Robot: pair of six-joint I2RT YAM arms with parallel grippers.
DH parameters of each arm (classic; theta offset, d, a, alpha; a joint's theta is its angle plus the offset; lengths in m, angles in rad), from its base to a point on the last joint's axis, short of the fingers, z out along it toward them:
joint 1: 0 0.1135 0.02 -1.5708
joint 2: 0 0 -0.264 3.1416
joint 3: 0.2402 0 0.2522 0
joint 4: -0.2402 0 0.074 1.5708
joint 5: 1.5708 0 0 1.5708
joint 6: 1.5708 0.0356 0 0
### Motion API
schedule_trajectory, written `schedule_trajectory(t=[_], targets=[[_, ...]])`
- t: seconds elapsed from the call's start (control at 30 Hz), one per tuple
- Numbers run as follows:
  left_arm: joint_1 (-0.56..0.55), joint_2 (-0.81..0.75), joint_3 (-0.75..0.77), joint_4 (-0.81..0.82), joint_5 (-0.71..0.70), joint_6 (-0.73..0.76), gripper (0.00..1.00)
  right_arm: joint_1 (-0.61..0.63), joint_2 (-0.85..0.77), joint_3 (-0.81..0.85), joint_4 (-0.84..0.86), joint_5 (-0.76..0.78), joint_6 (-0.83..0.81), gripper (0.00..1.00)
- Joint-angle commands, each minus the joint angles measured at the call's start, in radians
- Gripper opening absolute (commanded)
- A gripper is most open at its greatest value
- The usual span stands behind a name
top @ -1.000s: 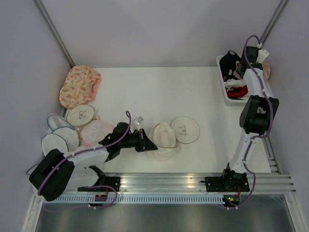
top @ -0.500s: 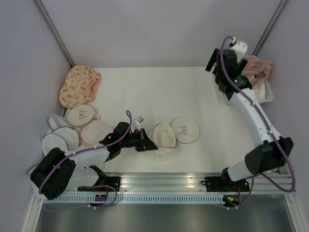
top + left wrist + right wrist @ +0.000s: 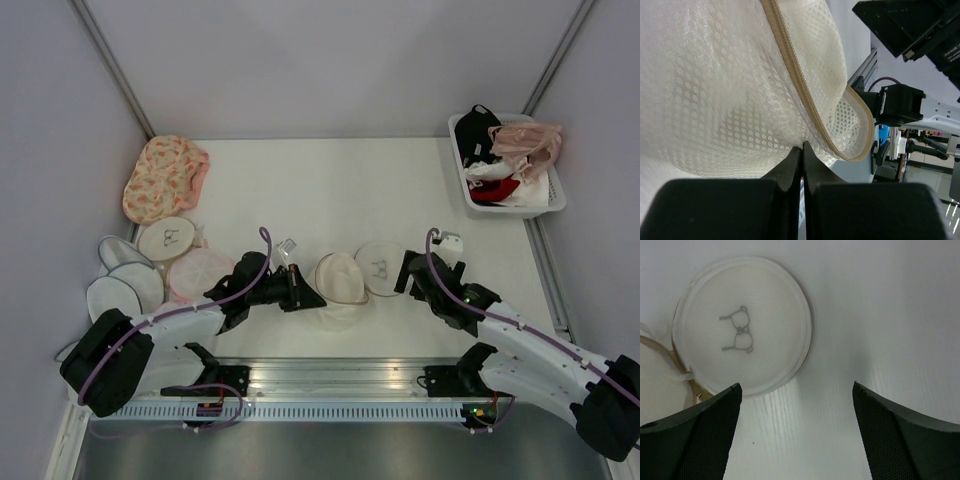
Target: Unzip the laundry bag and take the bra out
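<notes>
The laundry bag [image 3: 340, 282] lies open at the table's middle front, cream mesh with a tan zip tape. Its round flat top [image 3: 383, 267] with the black bra icon lies flipped to the right. My left gripper [image 3: 312, 293] is shut on the bag's mesh at its left side; in the left wrist view the jaws [image 3: 801, 146] pinch the mesh [image 3: 725, 100]. My right gripper [image 3: 405, 272] is open and empty just right of the flat top, which fills the upper left of the right wrist view [image 3: 742, 325]. A pale pink bra [image 3: 525, 143] lies draped over the basket.
A white basket [image 3: 508, 207] with several garments stands at the back right. A peach floral bag [image 3: 165, 178] and several round white pouches [image 3: 170, 238] lie along the left side. The grey walls close in on left, back and right.
My right arm has swung from the basket at the back right down to the table front beside the bag's flat top. The pink bra stayed on the basket. The left gripper has not moved.
</notes>
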Motion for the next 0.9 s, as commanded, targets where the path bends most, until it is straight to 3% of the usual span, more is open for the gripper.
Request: schedule_trajectory(t=[0.0,0.23,0.53,0.63,0.87], targets=[[0.005,0.000,0.036,0.010,-0.029,0.047,0.02,0.024,-0.113,-0.095,0.111,-0.066,0.147,0.94],[0.005,0.015,0.022,0.039,-0.029,0.032,0.02,0.024,-0.247,-0.270,0.284,-0.134,0.289,0.80],[0.005,0.007,0.022,0.039,-0.028,0.034,0.02,0.024,-0.093,-0.339,0.434,-0.117,0.427,0.66],[0.005,0.006,0.017,0.047,-0.022,0.027,0.02,0.024,-0.051,-0.344,0.460,-0.086,0.446,0.49],[0.005,0.007,0.008,0.070,-0.009,0.017,0.02,0.024,0.051,-0.321,0.537,-0.014,0.452,0.47]])
